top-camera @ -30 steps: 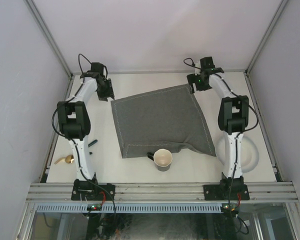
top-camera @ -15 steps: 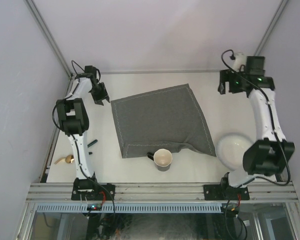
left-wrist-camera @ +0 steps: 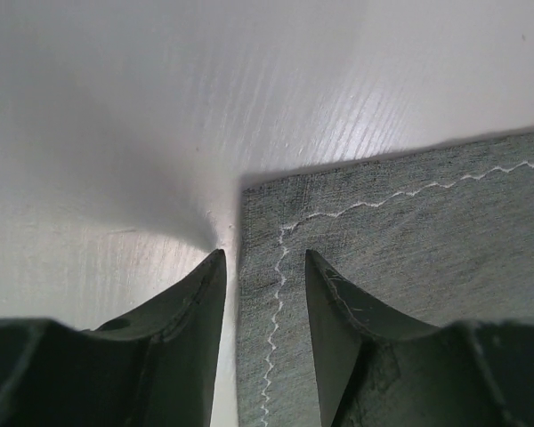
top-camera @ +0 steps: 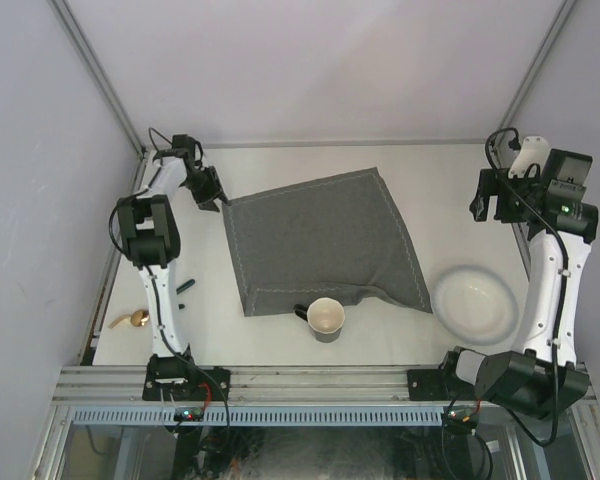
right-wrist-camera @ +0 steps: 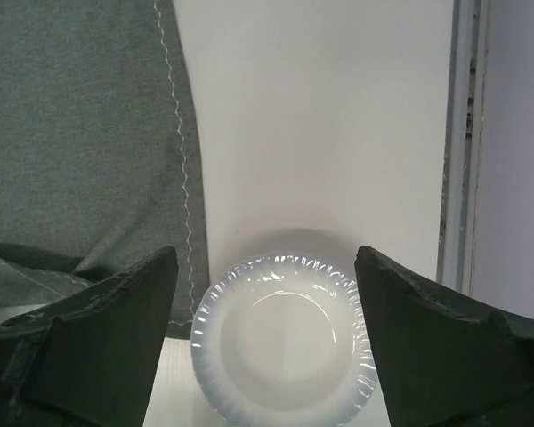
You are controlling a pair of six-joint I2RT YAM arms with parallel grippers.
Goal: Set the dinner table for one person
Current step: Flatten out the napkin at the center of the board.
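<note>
The off-white dinner table (top-camera: 435, 185) carries a grey stitched mat (top-camera: 320, 240), lying askew with its near right corner rumpled. My left gripper (top-camera: 218, 198) is low at the mat's far left corner. In the left wrist view this gripper (left-wrist-camera: 265, 267) is slightly open, one finger over the bare table (left-wrist-camera: 116, 133) and the other over the mat (left-wrist-camera: 409, 231), which lies flat between them. My right gripper (top-camera: 487, 200) is raised at the right side, wide open and empty. In its wrist view the gripper (right-wrist-camera: 265, 262) looks down on a white plate (right-wrist-camera: 283, 342).
The white plate (top-camera: 475, 303) sits at the near right, beside the mat's rumpled corner. A dark cup (top-camera: 326, 319) stands at the mat's near edge. A gold spoon (top-camera: 132, 320) lies near left, and a dark slim object (top-camera: 185, 287) lies by the left arm. Aluminium rails (top-camera: 525, 255) edge the table.
My right arm has left the mat's far right corner, swung right and lifted, uncovering the plate. My left gripper has shifted only slightly at the far left corner.
</note>
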